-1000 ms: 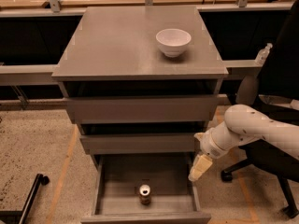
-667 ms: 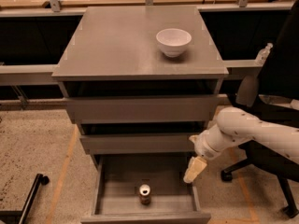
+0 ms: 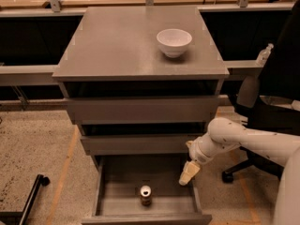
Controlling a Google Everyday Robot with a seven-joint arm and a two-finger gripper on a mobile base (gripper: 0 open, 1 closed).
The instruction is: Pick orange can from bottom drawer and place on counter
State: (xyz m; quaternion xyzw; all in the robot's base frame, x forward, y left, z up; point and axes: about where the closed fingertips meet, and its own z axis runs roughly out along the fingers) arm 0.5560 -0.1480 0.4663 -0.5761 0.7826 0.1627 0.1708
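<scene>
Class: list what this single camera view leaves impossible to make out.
Camera view:
the orange can in the bottom drawer: markings too small.
drawer front: cut off by the lower edge.
upper drawers: insides hidden behind their fronts.
the gripper by the drawer's right wall: its depth, with one view.

Hand (image 3: 189,173) over bottom drawer (image 3: 117,187) (front cut off).

The bottom drawer (image 3: 117,187) stands pulled open, the orange can (image 3: 146,195) upright inside; the gripper (image 3: 188,173) hangs over its right wall; a white bowl (image 3: 174,41) sits on the counter (image 3: 117,41).
</scene>
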